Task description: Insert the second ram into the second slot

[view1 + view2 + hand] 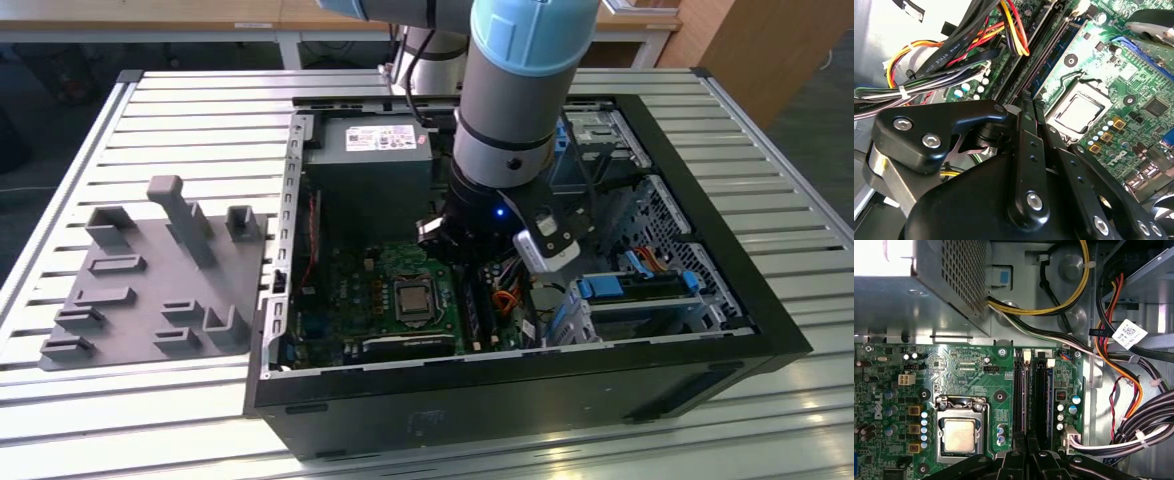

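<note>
The claw (1026, 112) sits nearest the lens in both wrist views, its two black fingers (1026, 150) pressed close together and reaching down to the near end of the memory slots (1031, 395) on the green motherboard (969, 375). From these views I cannot tell for sure whether anything is still pinched between the fingers. In the first wrist view, a stick in line with the fingers, which I take for the second ram (1050, 400), stands on edge in the slot lane nearer the processor (960, 434), beside a darker lane. It looks lined up and at least partly down; whether it is fully seated or latched cannot be judged. In the exterior view the arm (521, 90) reaches into the open computer case (694, 300), which lies on the slatted table (200, 110) towards its far right corner.
</note>
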Controlling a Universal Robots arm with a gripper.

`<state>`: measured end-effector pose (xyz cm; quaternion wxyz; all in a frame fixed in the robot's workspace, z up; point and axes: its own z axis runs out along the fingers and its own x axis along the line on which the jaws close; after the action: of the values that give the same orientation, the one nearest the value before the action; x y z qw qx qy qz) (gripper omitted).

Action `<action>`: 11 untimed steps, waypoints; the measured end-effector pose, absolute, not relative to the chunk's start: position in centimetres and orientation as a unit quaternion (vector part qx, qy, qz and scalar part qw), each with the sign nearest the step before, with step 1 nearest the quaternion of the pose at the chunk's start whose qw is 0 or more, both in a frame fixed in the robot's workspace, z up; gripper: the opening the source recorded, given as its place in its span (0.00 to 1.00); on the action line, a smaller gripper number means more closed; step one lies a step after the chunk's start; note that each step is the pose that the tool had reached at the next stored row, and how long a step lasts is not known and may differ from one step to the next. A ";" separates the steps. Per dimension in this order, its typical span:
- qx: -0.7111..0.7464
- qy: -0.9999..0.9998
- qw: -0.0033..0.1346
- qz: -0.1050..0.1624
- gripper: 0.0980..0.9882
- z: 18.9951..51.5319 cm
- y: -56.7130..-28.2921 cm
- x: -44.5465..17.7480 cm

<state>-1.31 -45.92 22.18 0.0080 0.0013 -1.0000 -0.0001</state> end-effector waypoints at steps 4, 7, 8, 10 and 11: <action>0.001 -1.000 0.008 0.000 0.04 22.2 -45.9 -1.3; 0.001 -1.000 0.009 0.000 0.04 22.2 -45.9 -1.3; 0.001 -1.000 0.009 0.000 0.04 22.2 -45.9 -1.3; 0.000 -1.000 0.010 0.001 0.04 22.2 -45.9 -1.3; 0.000 -1.000 0.010 0.001 0.04 22.2 -45.9 -1.3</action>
<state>-1.32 -45.85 22.17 0.0100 0.0001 -0.9999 0.0005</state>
